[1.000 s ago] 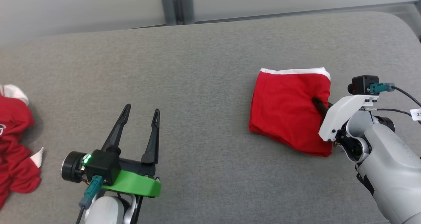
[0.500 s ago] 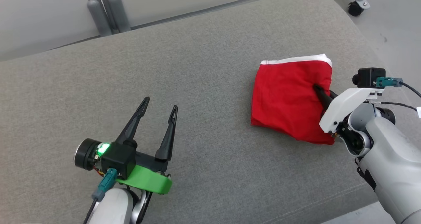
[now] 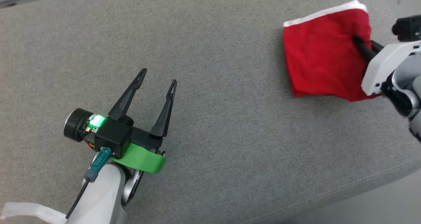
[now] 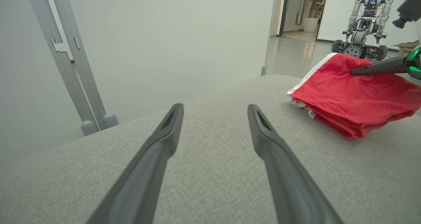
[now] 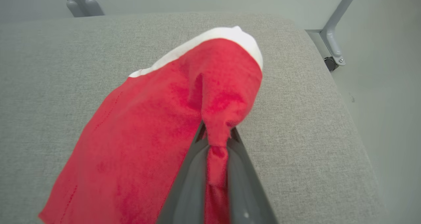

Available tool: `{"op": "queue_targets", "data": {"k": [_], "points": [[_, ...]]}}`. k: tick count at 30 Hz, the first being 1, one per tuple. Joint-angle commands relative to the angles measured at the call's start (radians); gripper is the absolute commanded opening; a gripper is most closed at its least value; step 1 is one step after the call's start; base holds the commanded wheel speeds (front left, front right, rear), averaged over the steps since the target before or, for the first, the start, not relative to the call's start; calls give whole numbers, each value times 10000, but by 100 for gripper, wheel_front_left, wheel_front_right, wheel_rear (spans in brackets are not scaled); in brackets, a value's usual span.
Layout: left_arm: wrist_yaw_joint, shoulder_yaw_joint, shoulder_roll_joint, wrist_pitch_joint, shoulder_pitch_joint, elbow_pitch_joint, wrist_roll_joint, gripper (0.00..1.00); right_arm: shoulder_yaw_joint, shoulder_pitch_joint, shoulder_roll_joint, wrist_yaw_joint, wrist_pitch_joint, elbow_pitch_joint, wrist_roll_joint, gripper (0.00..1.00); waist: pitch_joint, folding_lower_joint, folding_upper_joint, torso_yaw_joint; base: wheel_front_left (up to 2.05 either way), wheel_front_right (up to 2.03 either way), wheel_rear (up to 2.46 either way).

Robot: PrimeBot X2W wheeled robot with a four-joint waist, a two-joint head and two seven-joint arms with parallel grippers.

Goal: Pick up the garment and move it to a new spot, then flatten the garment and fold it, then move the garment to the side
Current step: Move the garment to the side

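At the far right of the grey upholstered surface (image 3: 230, 135), close to its rounded corner, lies the folded red garment (image 3: 322, 59), its white band along the far edge and its layered folds stacked at the near edge. The right gripper (image 3: 357, 41) is closed on a pinch of the garment's right-hand side; in the right wrist view a ridge of red cloth (image 5: 213, 151) runs down between the two dark fingers (image 5: 190, 181), and the fabric around the pinch is drawn up off the surface. The left gripper (image 3: 158, 76) hovers low over bare upholstery well to the left of the garment, jaws spread wide and holding nothing. Past the garment, in the left wrist view, another wheeled robot (image 4: 365, 23) stands on the floor.
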Motion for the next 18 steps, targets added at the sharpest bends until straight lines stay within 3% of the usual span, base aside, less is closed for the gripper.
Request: {"op": "queue_targets", "data": {"k": [1,5,9,13,18], "points": [[-41,-1,91,-3,-252,-30,3,100,249,-320,-342,-3,-1,-64,-147,0,1115,0,-1,650,0,0,0],[-32,-46,122,-3,-484,-98,28,100,897,-1045,-1457,-6,-25,95,-215,0,1656,0,-1,1018,0,0,0],[32,40,156,-3,-560,-161,18,100,1375,-1610,-2124,-6,-97,413,-168,0,1906,0,-1,1223,0,0,0],[48,81,118,-3,-604,-189,-38,100,1766,-2200,-2509,-8,-234,1051,-444,0,2002,0,-1,1349,0,0,0],[47,66,47,-3,-631,-177,-56,100,1866,-2790,-2348,-8,-768,2307,-911,0,1945,0,-1,1464,0,0,0]]}}
